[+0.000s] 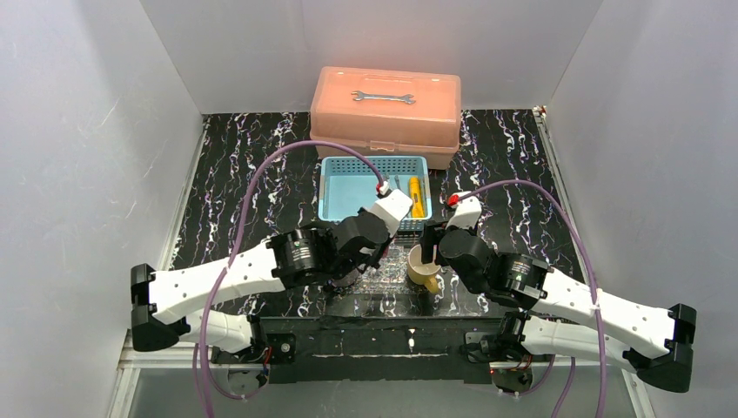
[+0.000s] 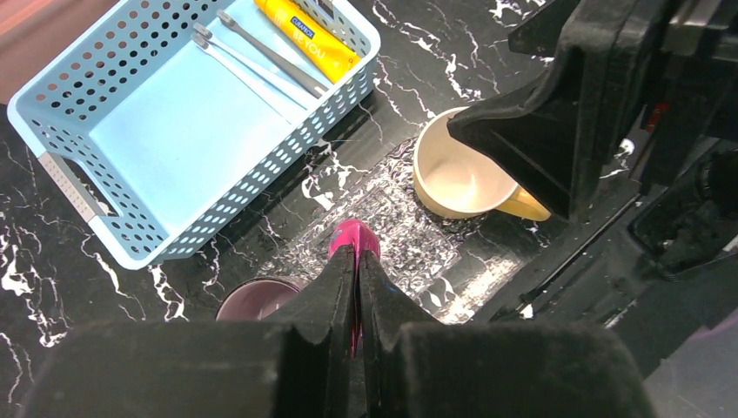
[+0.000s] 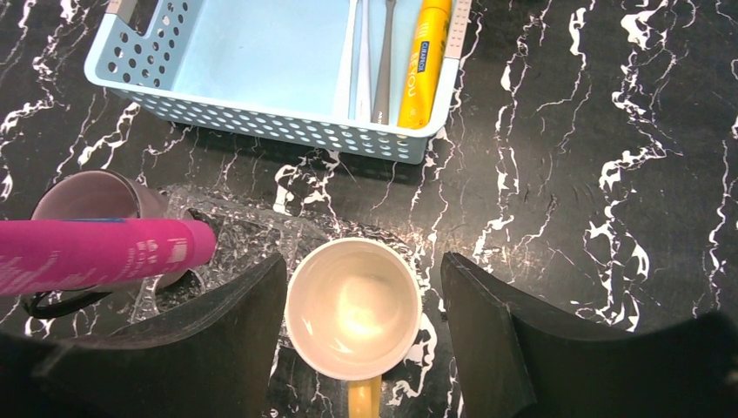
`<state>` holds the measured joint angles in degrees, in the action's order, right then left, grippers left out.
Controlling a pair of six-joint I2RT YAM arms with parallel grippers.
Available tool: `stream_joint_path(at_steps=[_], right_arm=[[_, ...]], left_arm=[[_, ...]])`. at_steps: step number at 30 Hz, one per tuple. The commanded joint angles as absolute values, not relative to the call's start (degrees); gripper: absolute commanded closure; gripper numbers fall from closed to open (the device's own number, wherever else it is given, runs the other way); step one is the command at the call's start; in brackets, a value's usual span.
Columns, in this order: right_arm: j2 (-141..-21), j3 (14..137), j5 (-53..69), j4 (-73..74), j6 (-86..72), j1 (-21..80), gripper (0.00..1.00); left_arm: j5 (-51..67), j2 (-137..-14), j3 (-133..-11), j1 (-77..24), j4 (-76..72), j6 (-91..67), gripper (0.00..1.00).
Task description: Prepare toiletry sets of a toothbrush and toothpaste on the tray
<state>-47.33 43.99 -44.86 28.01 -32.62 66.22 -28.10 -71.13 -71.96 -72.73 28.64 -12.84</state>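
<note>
Overhead and close wrist views share basket, perhaps tray

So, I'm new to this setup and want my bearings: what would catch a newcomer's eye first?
First, the magenta tube clamped in the left fingers, poised over the clear tray beside the purple mug. Next, the right fingers spread wide on either side of the yellow mug. Behind them, the light-blue basket holds the yellow tube and pale toothbrushes.

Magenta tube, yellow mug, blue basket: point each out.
magenta tube (image 3: 96,252), right wrist view, its body.
yellow mug (image 3: 352,309), right wrist view, inner floor.
blue basket (image 3: 278,124), right wrist view, near perforated wall.
</note>
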Motion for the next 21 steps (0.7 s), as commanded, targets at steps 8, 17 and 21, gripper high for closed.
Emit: stream_joint_path(at_steps=[8, 17, 21], right_arm=[[-47.4, 43.2, -44.5, 23.9, -33.2, 66.0, 0.27], [-47.5, 42.7, -44.3, 23.6, -33.0, 66.0, 0.27], [-47.7, 42.6, -44.2, 23.5, -33.0, 66.0, 0.27]], left_arm=[[-31.7, -73.1, -71.8, -72.9, 26.1, -11.8, 1.0], [-31.8, -73.8, -70.3, -72.9, 26.0, -12.8, 1.0], [-31.9, -74.1, -69.9, -72.9, 26.1, -13.0, 1.0]])
